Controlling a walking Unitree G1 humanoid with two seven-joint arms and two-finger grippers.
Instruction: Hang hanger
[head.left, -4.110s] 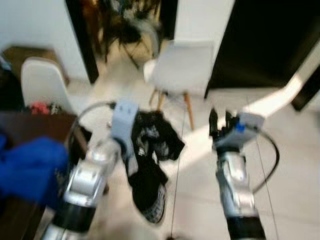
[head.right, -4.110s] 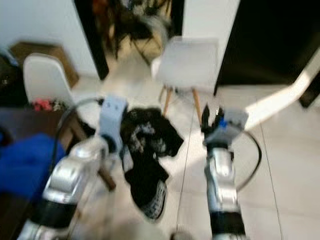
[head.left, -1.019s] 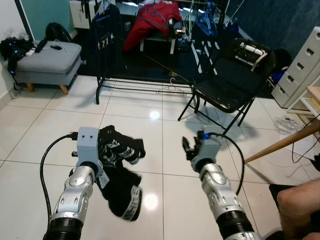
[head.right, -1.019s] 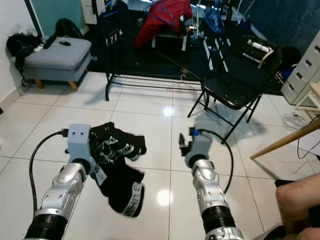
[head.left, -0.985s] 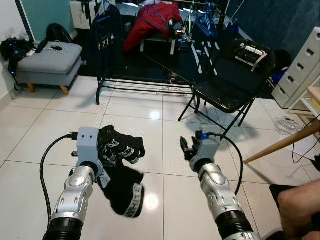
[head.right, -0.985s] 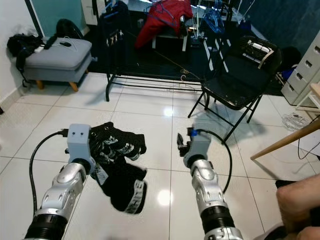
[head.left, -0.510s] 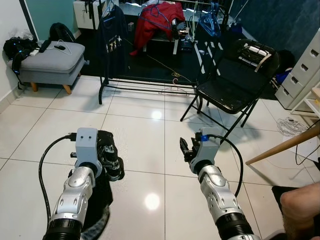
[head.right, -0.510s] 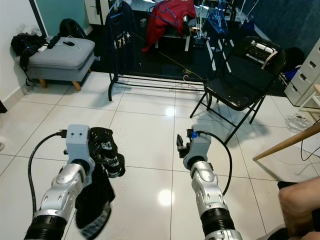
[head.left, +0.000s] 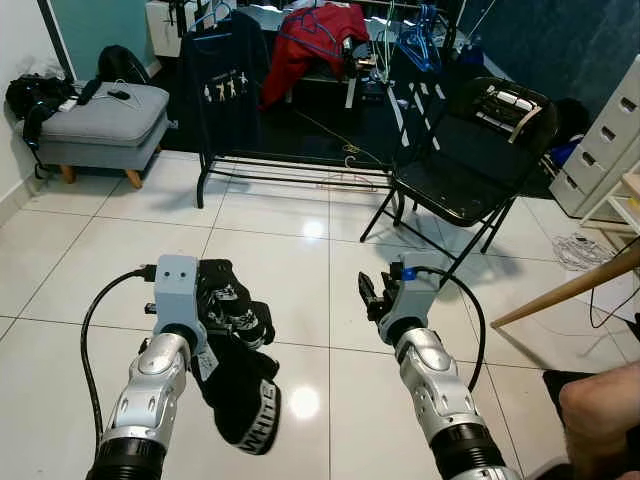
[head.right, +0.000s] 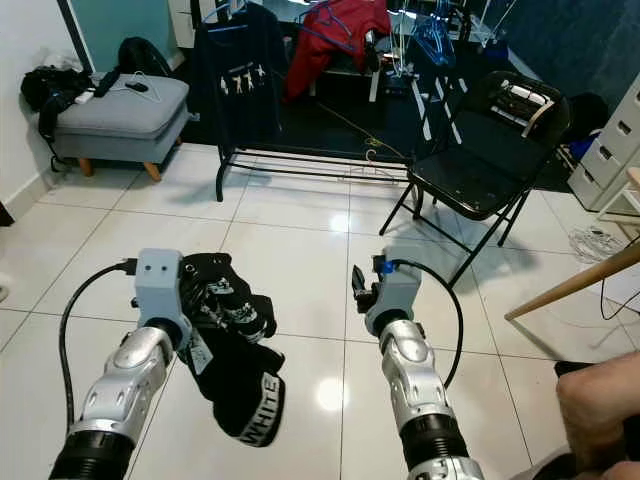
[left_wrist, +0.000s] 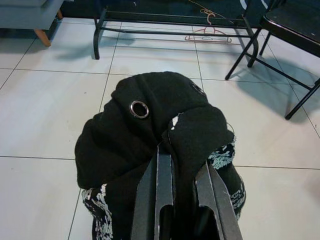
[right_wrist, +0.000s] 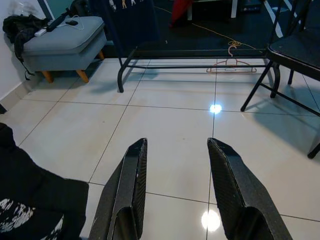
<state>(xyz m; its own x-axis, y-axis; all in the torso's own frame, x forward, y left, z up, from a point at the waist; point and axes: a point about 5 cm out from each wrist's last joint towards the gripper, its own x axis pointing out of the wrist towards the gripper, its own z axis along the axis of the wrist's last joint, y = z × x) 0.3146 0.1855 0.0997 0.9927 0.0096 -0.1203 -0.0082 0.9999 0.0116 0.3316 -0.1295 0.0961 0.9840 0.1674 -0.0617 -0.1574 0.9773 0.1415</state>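
Tiled floor (head.left: 300, 250): white, glossy, with a bright glare spot between the two arms.

Clothes rack (head.left: 290, 100): black frame, at the far side of the room; a dark printed shirt (head.left: 222, 75) is hung at its left end, a red garment (head.left: 310, 35) lies on white-legged furniture behind the rack, and blue hangers (head.left: 420, 30) are seen at its right end.

Folding chair (head.left: 465, 165): black, far right, just beside the rack.

Grey ottoman (head.left: 95, 110): far left, near the wall.

Black garment (head.left: 240, 370): printed in white, bunched and drooping toward the floor on the near left. It is clamped between the closed fingers of the left gripper (left_wrist: 177, 172), a metal eyelet being visible in the cloth in the left wrist view. Whether a hanger is inside the bundle cannot be told.

Right gripper (right_wrist: 175, 185): fingers spread apart, nothing between them, held above bare tile on the near right.

Loose hanger (right_wrist: 231, 65): pinkish, lying on the floor under the rack's lower bar, well apart from both grippers.

Person's knee (head.left: 600, 405): at the near right edge.

Risks, as judged: the hanging tail of the garment may be dragged or trodden on while the rack is approached; the grip, taken on a fold of soft cloth, may slip; the rack's crowded top bar may leave little room to hook anything on, and the chair legs may be struck on the way.
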